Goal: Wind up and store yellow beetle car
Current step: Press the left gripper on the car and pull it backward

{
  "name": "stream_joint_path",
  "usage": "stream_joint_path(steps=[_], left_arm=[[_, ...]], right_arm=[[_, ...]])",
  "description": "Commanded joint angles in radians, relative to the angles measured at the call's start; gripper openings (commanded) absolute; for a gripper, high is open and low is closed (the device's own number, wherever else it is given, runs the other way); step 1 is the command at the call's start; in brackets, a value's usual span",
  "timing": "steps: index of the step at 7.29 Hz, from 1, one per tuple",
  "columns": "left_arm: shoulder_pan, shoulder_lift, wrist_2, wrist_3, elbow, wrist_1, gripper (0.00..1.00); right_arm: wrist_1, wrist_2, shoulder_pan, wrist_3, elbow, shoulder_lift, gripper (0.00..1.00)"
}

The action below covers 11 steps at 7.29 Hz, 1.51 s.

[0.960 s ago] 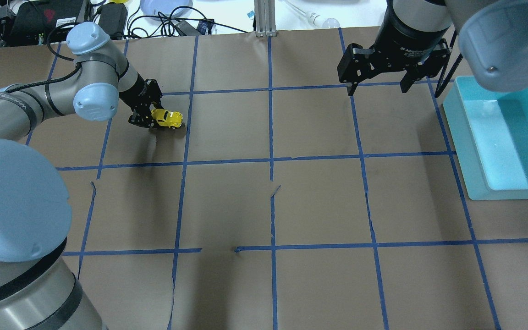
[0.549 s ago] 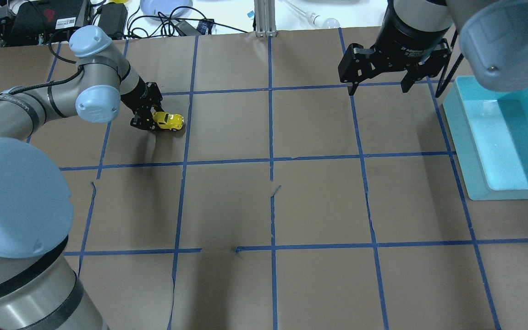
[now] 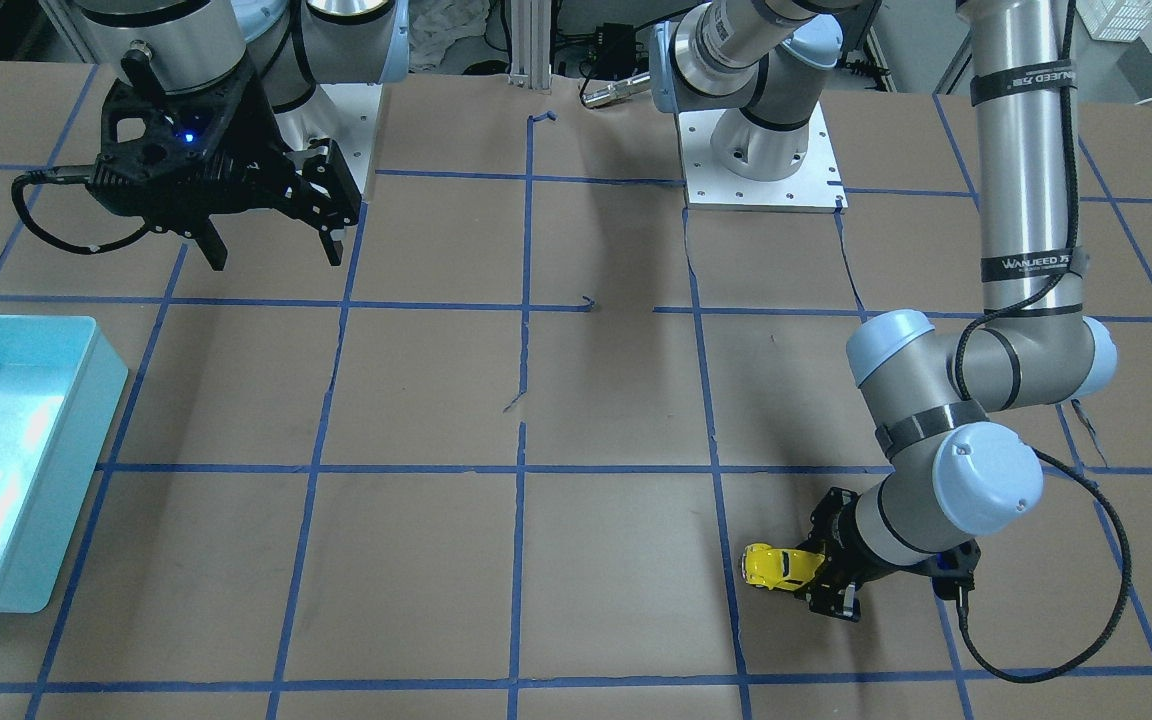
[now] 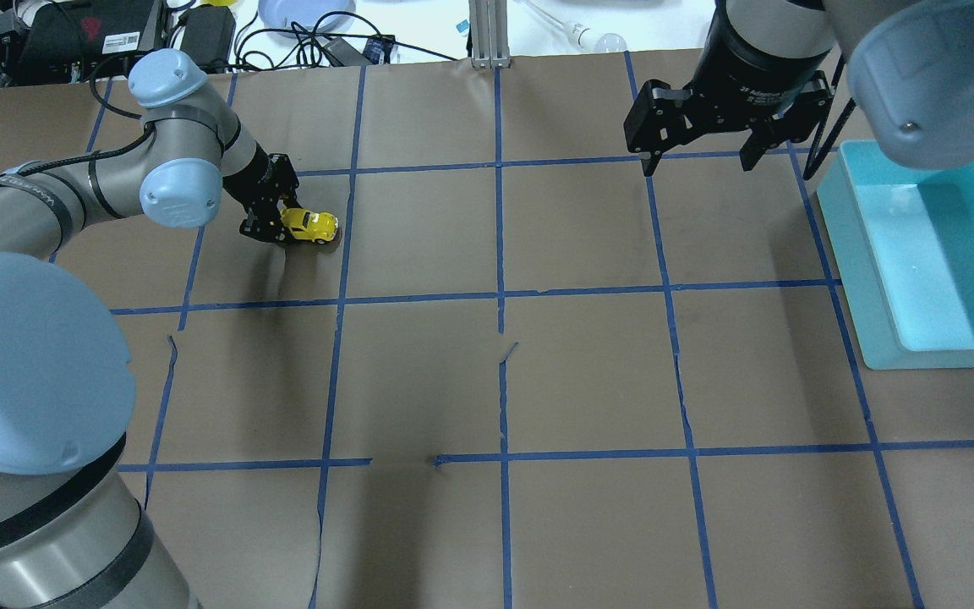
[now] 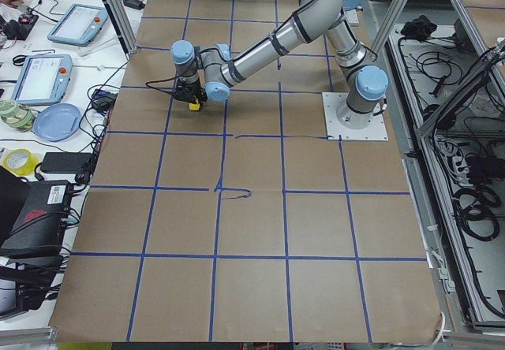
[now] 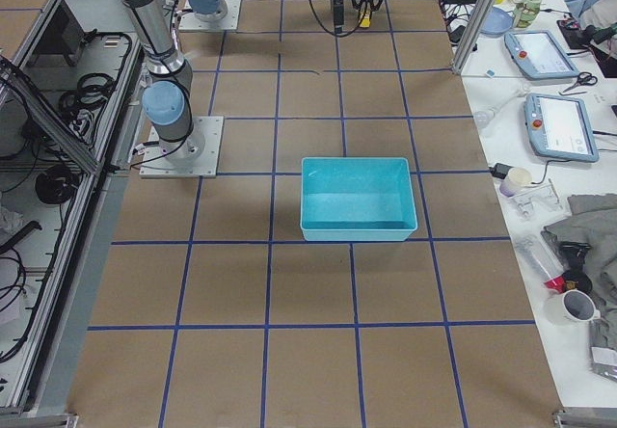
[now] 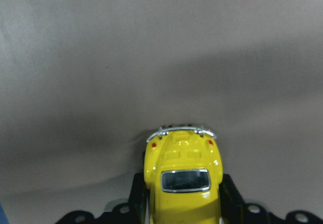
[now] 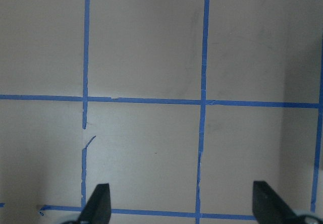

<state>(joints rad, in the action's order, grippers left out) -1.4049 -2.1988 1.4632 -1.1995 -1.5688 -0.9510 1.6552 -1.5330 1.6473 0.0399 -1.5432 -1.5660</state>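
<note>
The yellow beetle car point(image 4: 311, 225) sits low on the brown table at the far left, held by its sides in my left gripper point(image 4: 277, 222), which is shut on it. In the left wrist view the car point(image 7: 182, 178) fills the gap between the black fingers point(image 7: 137, 196), silver bumper pointing away. It also shows in the front-facing view point(image 3: 774, 567) and the exterior left view point(image 5: 193, 106). My right gripper point(image 4: 694, 161) hangs open and empty high over the far right; its fingertips point(image 8: 98, 204) show wide apart in the right wrist view.
A teal storage bin point(image 4: 852, 254) stands at the right edge of the table, also in the front-facing view point(image 3: 66, 470) and the exterior right view point(image 6: 359, 227). Blue tape lines grid the brown paper. Cables and devices lie beyond the far table edge point(image 4: 199, 34).
My left gripper with the car has stayed almost in place. The right arm has barely moved.
</note>
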Motion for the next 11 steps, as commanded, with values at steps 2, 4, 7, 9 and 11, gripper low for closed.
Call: stream_joint_path(steps=[2,4,7,9,11], left_arm=[[0.024,-0.007,0.002,0.001,0.000,0.000,0.00],[0.030,-0.015,0.003,0.000,0.000,0.006,0.00],[0.055,-0.015,0.002,0.002,0.001,0.006,0.00],[0.061,-0.015,0.002,0.003,0.001,0.006,0.00],[0.064,-0.015,0.002,0.000,0.000,0.006,0.00]], right_arm=[[0.000,0.001,0.000,0.000,0.000,0.001,1.00],[0.000,0.002,0.002,0.002,0.000,0.000,1.00],[0.000,0.002,0.000,0.002,0.000,0.000,1.00],[0.000,0.002,0.000,0.002,0.000,0.000,1.00],[0.000,0.001,0.000,0.002,-0.002,0.001,1.00]])
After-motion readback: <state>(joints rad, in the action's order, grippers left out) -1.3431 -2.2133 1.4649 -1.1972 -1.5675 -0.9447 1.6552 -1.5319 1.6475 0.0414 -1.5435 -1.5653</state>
